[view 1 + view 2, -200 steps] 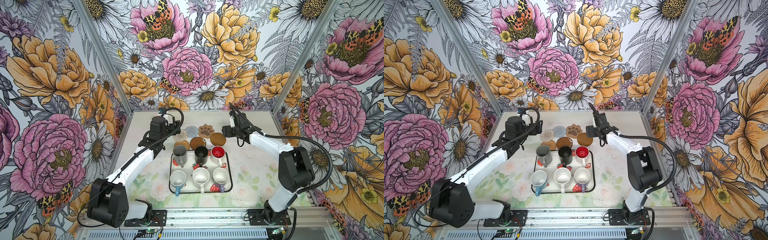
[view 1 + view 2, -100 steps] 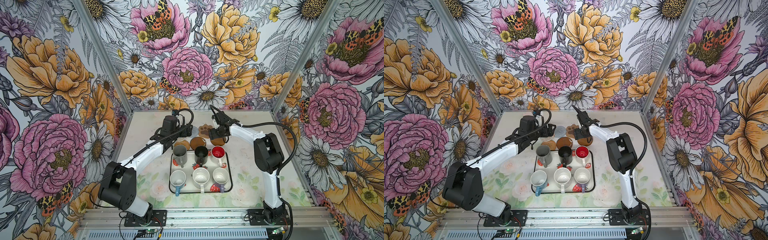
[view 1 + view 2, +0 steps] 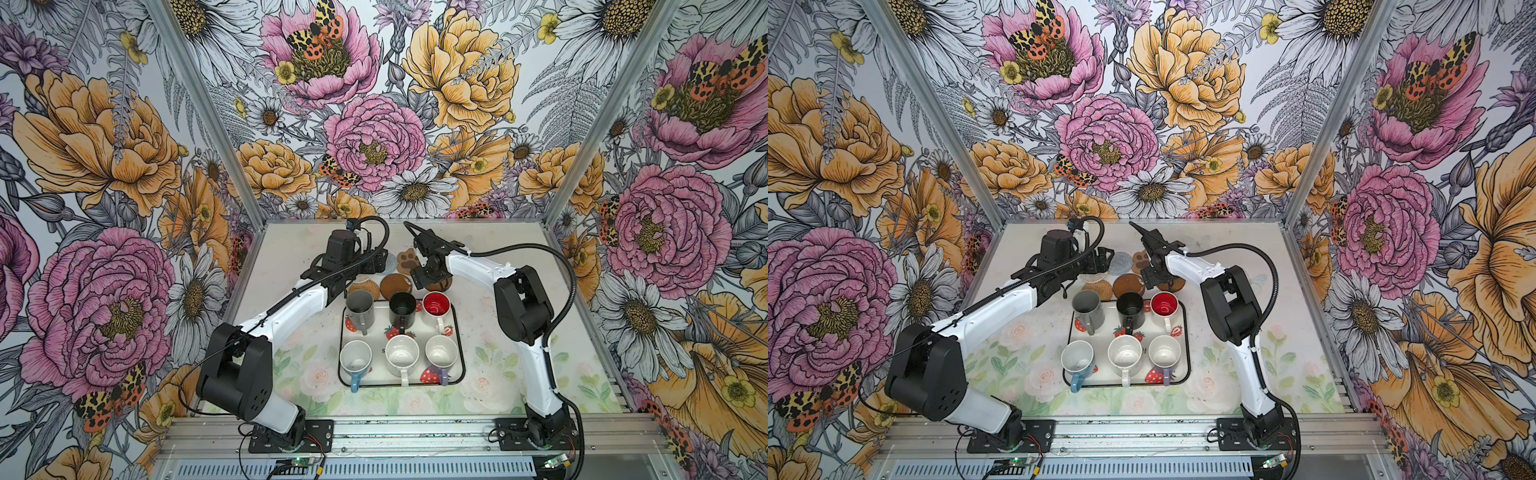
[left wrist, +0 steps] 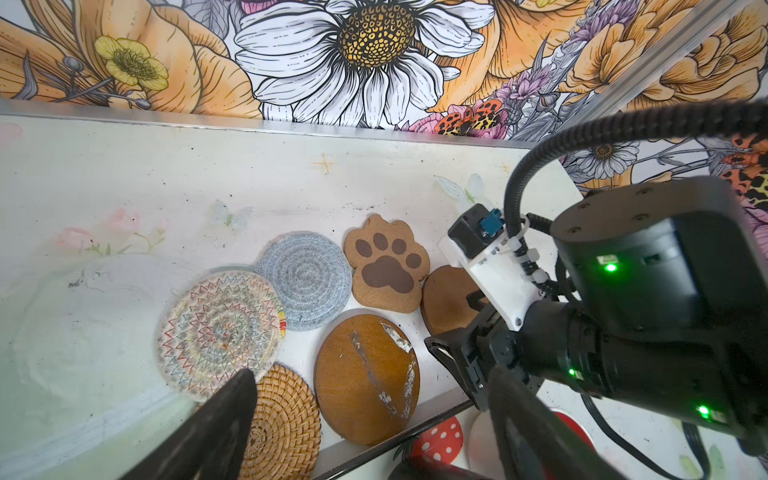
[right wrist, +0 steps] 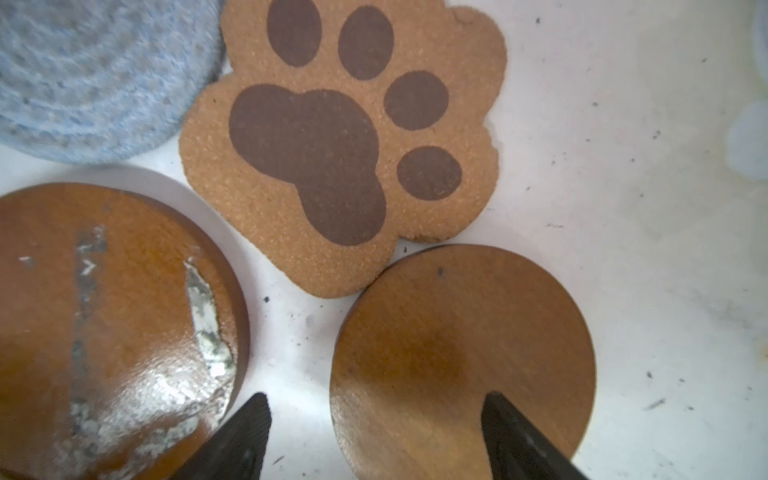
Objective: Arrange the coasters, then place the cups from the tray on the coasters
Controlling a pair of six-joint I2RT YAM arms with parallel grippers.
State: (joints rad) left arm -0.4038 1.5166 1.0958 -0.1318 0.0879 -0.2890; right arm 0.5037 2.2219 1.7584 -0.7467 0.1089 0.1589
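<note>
Right tool [image 5: 374, 415] is spread wide and empty, low over the plain disc [image 5: 461, 353]. One fingertip is above the disc, the other above the bare gap toward the scuffed disc [image 5: 116, 311]. Left tool [image 4: 374, 371] is wide and empty too, hovering higher, with one finger over the seam between the zigzag mat [image 4: 220, 328] and the rattan mat [image 4: 282, 419]. The paw mat [image 5: 340, 145] touches the plain disc, and the grey mat [image 5: 95, 75] is just beside the paw. All six coasters are bunched on the bench [image 3: 291, 241] right behind the tray [image 3: 378, 336], and the six mugs [image 3: 401, 355] are on the tray. We judge both discs stiff, light, thin and smooth, lying flat with little lip to catch, so we'd pinch across the rim or push them out sideways first. The woven mats look soft and will likely flex, so we'd grip an edge. The paw looks like cork, grippy but crumbly. Only the right wrist view shows where those fingertips sit on the disc. The left wrist view shows all six coasters, some partly blocked. In both top views the arms hide some coasters, but only there do we see the whole tray and every mug.
</note>
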